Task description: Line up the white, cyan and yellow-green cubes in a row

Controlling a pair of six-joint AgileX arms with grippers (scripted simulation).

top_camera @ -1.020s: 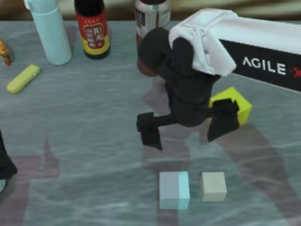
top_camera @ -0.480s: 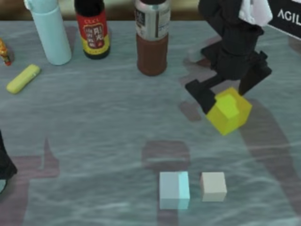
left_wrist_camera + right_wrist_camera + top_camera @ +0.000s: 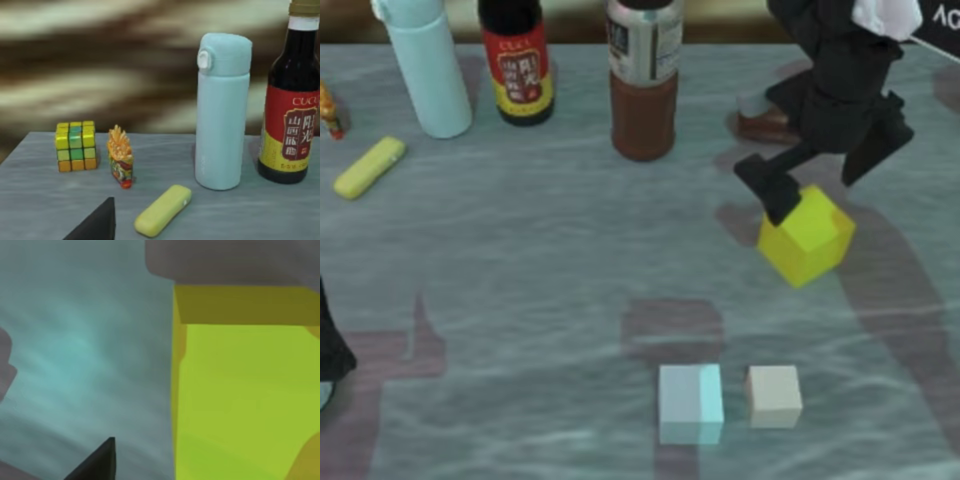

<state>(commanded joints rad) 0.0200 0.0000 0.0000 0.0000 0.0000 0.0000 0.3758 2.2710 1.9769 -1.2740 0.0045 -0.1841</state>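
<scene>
Toward the right of the table in the top view, the yellow-green cube (image 3: 807,240) sits turned at an angle. My right gripper (image 3: 825,172) hovers open just behind and above it, one finger (image 3: 770,190) by the cube's back left corner and nothing held. In the right wrist view the yellow-green cube (image 3: 245,400) fills the right side, with one dark fingertip (image 3: 102,460) beside it. The cyan cube (image 3: 691,403) and the white cube (image 3: 775,396) sit side by side near the front edge, a small gap between them. My left gripper (image 3: 328,352) is parked at the left edge.
Along the back stand a pale blue flask (image 3: 425,65), a soy sauce bottle (image 3: 517,60) and a brown bottle (image 3: 643,85). A flat yellow-green bar (image 3: 370,166) lies at the back left. A puzzle cube (image 3: 76,146) and a fries toy (image 3: 120,156) stand near it.
My right arm has swung from over the table's middle to the back right, uncovering the yellow-green cube. The three cubes and the left arm have not moved.
</scene>
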